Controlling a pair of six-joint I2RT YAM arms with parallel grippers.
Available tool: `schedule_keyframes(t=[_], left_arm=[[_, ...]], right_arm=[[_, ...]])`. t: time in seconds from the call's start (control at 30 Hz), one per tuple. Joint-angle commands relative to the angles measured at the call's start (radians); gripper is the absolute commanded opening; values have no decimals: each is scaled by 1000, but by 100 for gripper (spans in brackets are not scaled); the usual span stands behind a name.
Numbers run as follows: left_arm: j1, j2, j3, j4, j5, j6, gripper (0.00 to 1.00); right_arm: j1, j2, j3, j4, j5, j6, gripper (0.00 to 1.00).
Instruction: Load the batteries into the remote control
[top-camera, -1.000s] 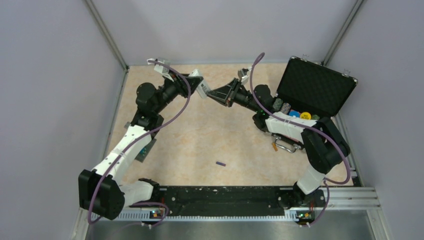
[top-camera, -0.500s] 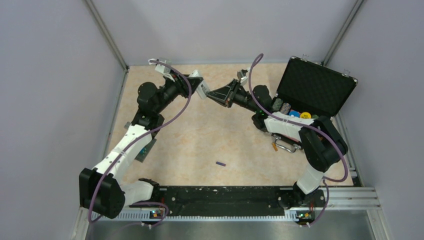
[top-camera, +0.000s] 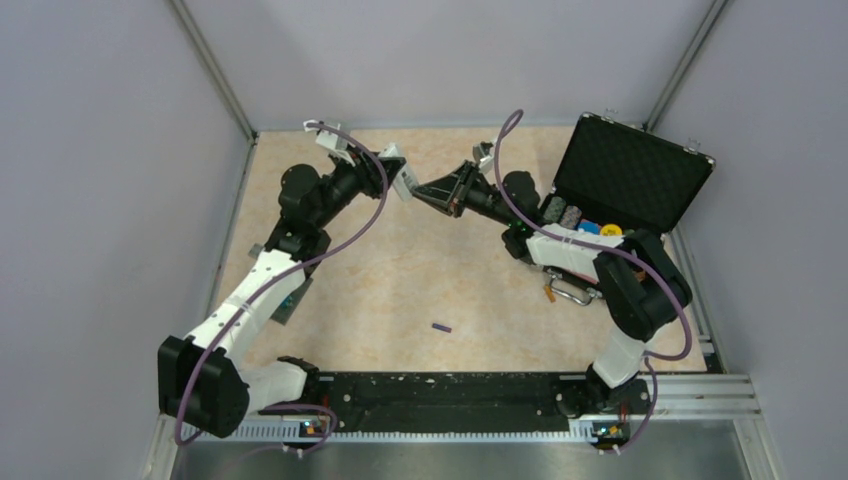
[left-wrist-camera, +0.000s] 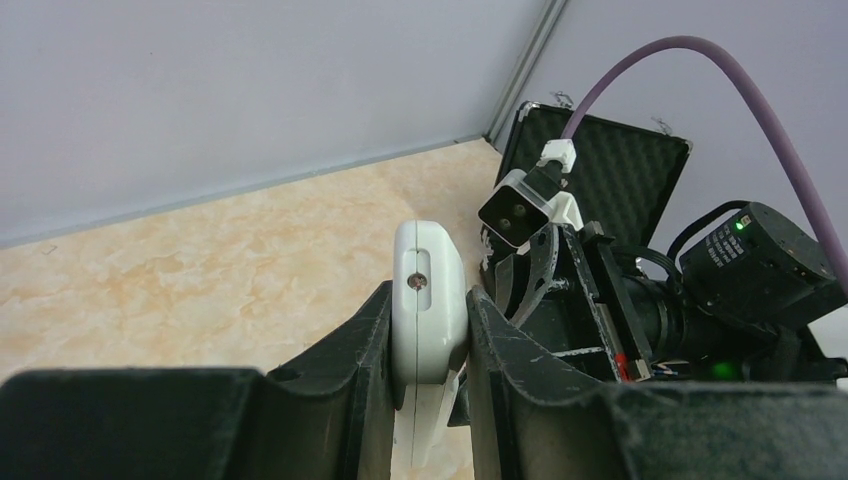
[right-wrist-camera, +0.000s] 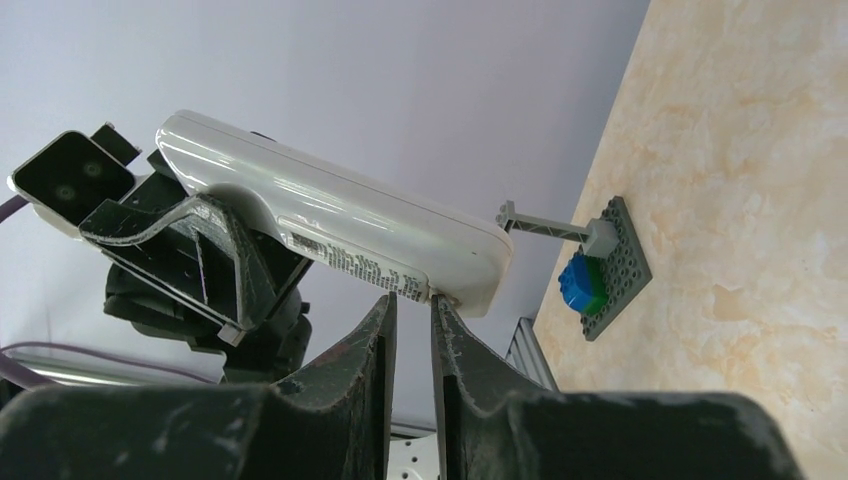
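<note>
The white remote control (top-camera: 405, 181) hangs in the air over the back of the table, clamped edge-on between the fingers of my left gripper (left-wrist-camera: 430, 292). In the right wrist view the remote control (right-wrist-camera: 330, 215) runs slantwise, a printed label on its underside. My right gripper (right-wrist-camera: 411, 298) faces it from the right, both fingertips touching the remote's lower edge near its end. A narrow slit stays between those fingers and mostly wall shows through it. One dark purple battery (top-camera: 440, 327) lies alone on the table near the front.
An open black case (top-camera: 630, 175) with foam lining stands at the back right, with poker-chip stacks (top-camera: 565, 213) in it. A dark grey studded plate (right-wrist-camera: 615, 265) carrying a blue block (right-wrist-camera: 580, 283) lies by the left arm. Walls close in three sides.
Both arms have shifted slightly, the left gripper and remote edging a little right and down. The right fingers have narrowed a touch. The battery has not moved.
</note>
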Motion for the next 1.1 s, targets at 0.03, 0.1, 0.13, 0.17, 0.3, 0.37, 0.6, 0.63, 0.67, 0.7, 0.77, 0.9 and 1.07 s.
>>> schedule_keyframes(t=[0.03, 0.1, 0.13, 0.17, 0.3, 0.37, 0.6, 0.63, 0.67, 0.7, 0.77, 0.9, 1.07], left_arm=[[-46, 6, -27, -120, 61, 12, 0], [-46, 9, -27, -129, 55, 23, 0], [-46, 12, -27, -134, 55, 31, 0], [-46, 14, -27, -140, 54, 35, 0], [-46, 14, -36, -151, 53, 45, 0], [-46, 10, -40, -154, 50, 47, 0], [-46, 7, -45, -175, 26, 75, 0], [-46, 5, -45, -182, 22, 86, 0], [-46, 4, -45, -191, 17, 102, 0], [-46, 3, -48, -196, 14, 116, 0], [-47, -1, -55, -211, 1, 141, 0], [-47, -5, -68, -241, -33, 187, 0], [-45, -23, -79, -239, -107, 151, 0]], right_arm=[[20, -13, 43, 155, 16, 24, 17], [20, -8, 42, 168, 16, 29, 17], [20, -6, 41, 181, 16, 35, 16], [18, -3, 41, 196, 16, 43, 16], [18, 3, 43, 205, 15, 55, 7], [18, 7, 46, 200, 11, 58, 0], [18, 1, 40, 211, 15, 71, 0], [17, -1, 38, 216, 16, 72, 0], [19, -2, 36, 221, 17, 72, 0], [18, -4, 34, 228, 17, 74, 0], [18, -4, 28, 246, 20, 82, 0], [16, -7, 15, 264, 25, 93, 0], [14, -31, -2, 161, 33, 62, 0]])
